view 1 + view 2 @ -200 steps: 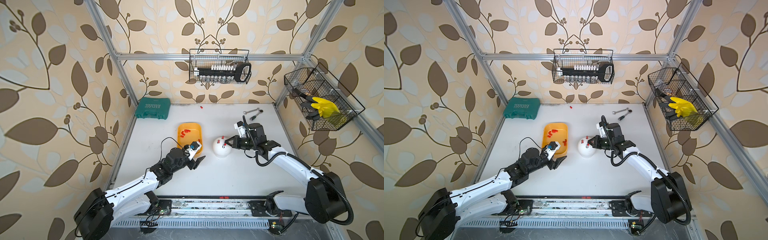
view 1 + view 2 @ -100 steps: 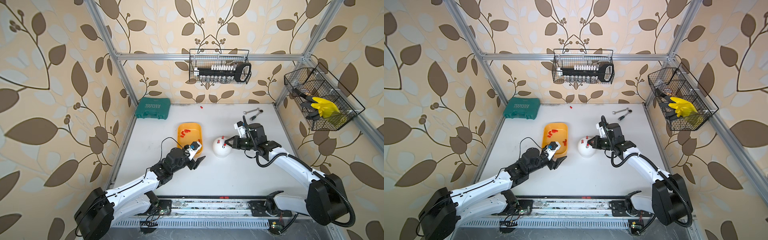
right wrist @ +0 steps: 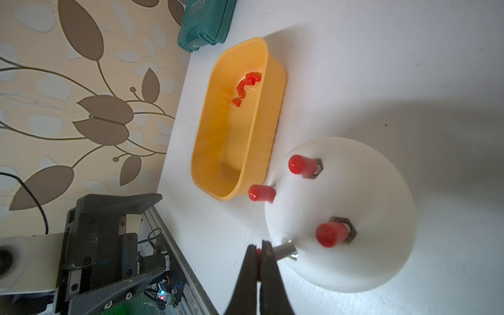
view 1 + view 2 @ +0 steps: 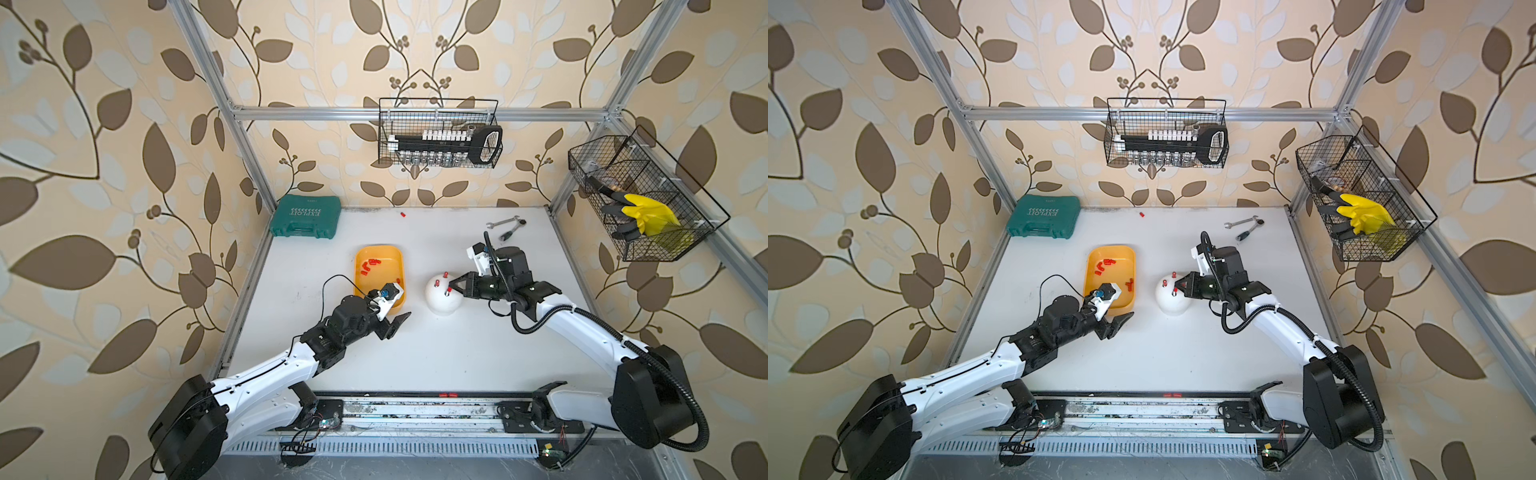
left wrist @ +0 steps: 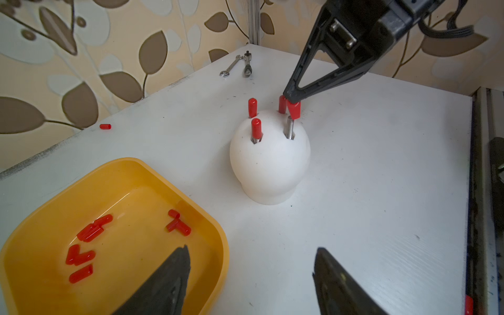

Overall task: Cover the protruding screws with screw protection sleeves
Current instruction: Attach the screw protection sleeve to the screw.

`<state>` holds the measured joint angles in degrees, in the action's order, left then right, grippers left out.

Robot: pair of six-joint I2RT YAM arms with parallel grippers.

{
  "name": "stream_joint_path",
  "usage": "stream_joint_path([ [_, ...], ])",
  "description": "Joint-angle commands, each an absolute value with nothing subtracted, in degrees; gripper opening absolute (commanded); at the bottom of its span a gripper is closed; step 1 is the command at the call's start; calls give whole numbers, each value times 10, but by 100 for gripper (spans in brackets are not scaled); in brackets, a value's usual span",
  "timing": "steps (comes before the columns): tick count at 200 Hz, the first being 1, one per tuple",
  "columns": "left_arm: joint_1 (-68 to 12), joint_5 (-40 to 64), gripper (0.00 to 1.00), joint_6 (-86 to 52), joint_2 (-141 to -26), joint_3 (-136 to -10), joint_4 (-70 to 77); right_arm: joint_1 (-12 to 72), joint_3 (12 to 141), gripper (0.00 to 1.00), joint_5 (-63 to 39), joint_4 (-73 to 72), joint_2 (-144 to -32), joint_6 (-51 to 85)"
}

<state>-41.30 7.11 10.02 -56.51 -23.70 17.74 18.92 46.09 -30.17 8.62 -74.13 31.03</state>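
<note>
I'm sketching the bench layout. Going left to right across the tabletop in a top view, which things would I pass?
Green tool case → yellow tray → white dome → wrenches. Both grippers and the loose red sleeve by the back wall overlap these in the order, so they are left out.

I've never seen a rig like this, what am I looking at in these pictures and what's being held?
Two white robot arms work at a white table, each ending in a black two-fingered gripper. Two pictures look down from overhead; two come from cameras on the arms' wrists. On the table: a yellow tray of small red sleeves, a white dome with four screws, a green case, two wrenches. Three wear sleeves. The right gripper is shut on a red sleeve at the tip of the last bare screw. The left gripper hangs open and empty near the tray.
</note>
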Motion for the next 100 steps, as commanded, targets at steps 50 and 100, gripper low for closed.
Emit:
stream_joint_path([
  [50,-417,77,74,94,-563,-255,196,195,445,0,-290,66,-756,298],
  [100,-417,79,74,93,-566,-255,197,196,440,0,-288,51,-764,305],
])
